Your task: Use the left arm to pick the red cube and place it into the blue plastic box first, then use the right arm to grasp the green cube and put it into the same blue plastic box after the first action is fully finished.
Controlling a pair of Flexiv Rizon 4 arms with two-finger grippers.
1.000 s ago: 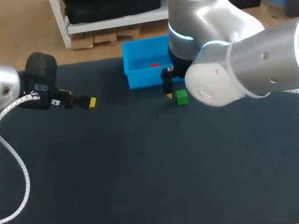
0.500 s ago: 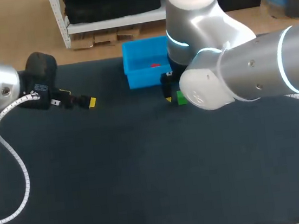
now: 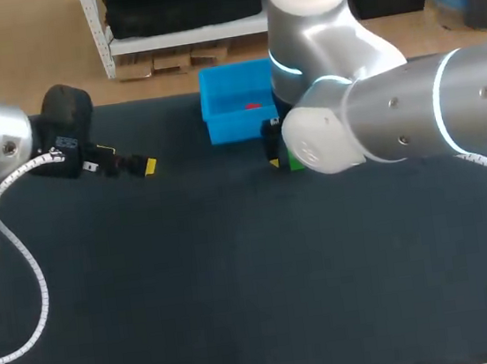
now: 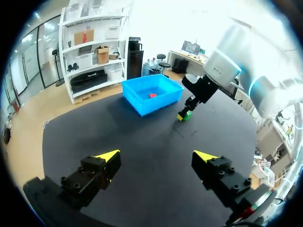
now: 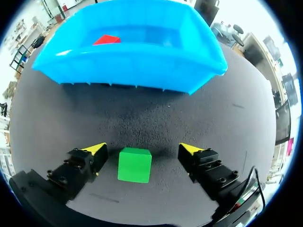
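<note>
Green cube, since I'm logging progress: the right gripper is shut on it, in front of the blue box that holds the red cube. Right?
Not quite: the right wrist view shows the right gripper open, with a gap on each side of the green cube. The cube does sit before the blue box that holds the red cube.

Dark matte tabletop (image 3: 238, 280), faintly textured.

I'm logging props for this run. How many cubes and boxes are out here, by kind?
Cubes: 2, the red cube inside the blue plastic box, the green cube on the table.
Boxes: 1.
Total: 3.
</note>
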